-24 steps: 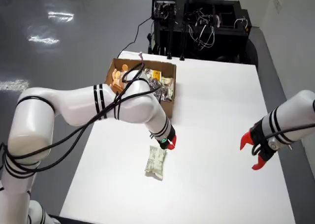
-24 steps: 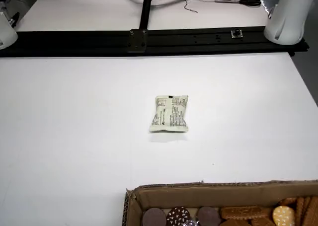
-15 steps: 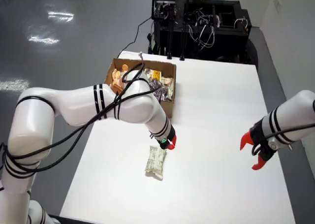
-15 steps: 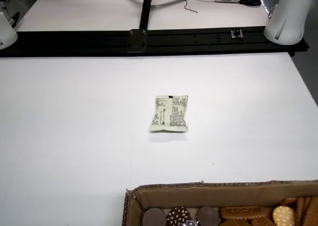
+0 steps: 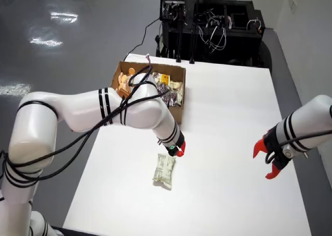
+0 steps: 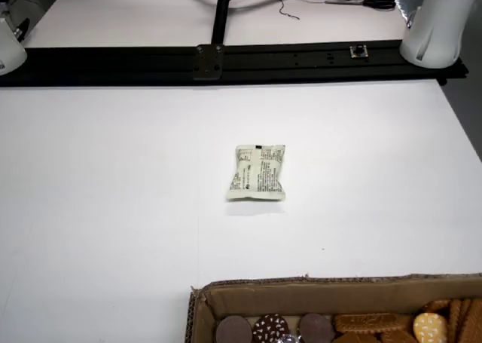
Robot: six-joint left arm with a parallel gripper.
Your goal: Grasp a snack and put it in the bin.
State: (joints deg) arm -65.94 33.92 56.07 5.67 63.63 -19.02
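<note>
A pale green snack packet [image 5: 164,170] lies flat on the white table [image 5: 233,111], just below my gripper in the view from above. My gripper [image 5: 179,149], at the end of the left white arm, hangs over the packet's far end; only a small red tip shows, so its opening is unclear. Nothing seems to be held. The cardboard box [image 5: 177,114] with several snacks stands behind the arm. In the view from the box side, the packet [image 6: 257,173] lies alone mid-table, the box rim [image 6: 301,286] is at the bottom, and no gripper shows.
A second white arm with open red fingers [image 5: 267,161] hovers at the right of the view from above. Black equipment and cables [image 5: 212,23] stand behind the table. A black rail [image 6: 226,56] runs along the far table edge in the view from the box side.
</note>
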